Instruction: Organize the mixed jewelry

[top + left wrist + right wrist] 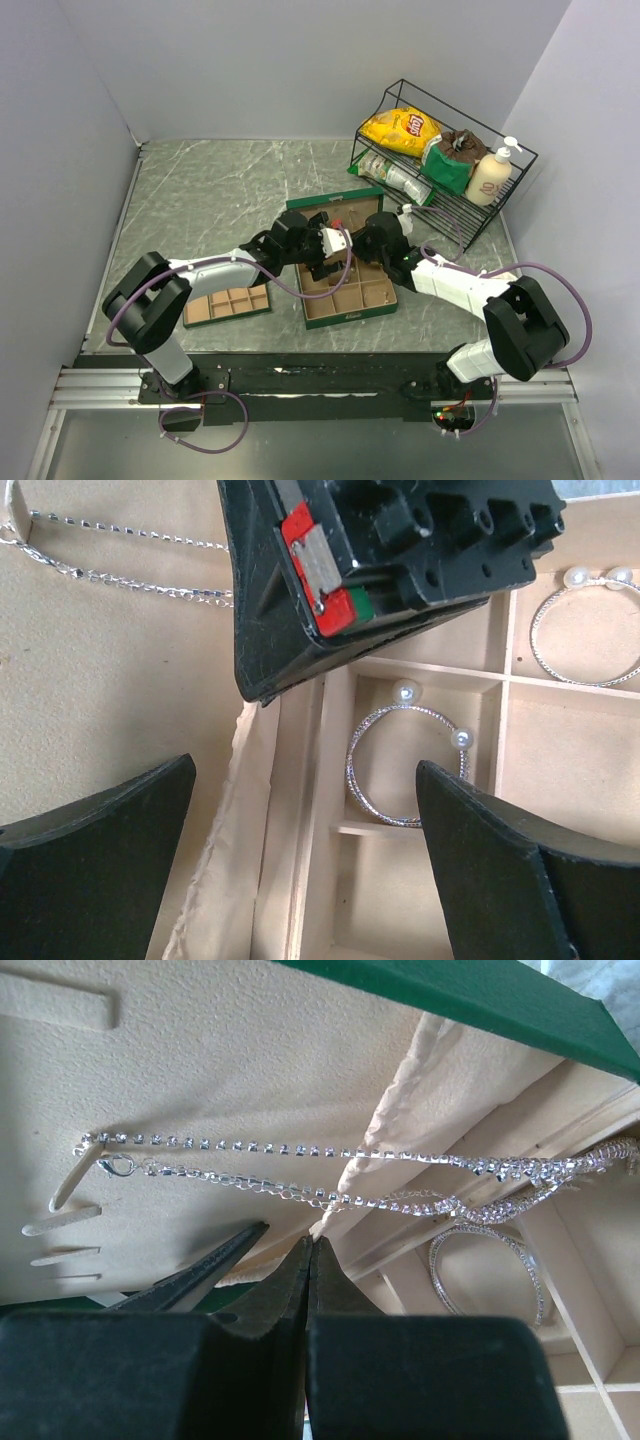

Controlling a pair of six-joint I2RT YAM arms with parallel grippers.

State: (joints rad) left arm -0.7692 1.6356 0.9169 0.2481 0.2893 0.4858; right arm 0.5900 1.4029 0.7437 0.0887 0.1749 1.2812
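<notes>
left gripper (305, 770) hangs wide open, pearl-tipped bangle (352, 772) just ahead between its fingers, in a jewelry box (310, 820) compartment; best to descend straight and pinch the wire. right gripper (310, 1245) is clenched, apparently empty, rhinestone chain (300, 1148) just beyond its tips.

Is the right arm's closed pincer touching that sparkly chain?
Apart. In the right wrist view, the shut right gripper ends short of the chain, with bare tan lining showing between them.
</notes>
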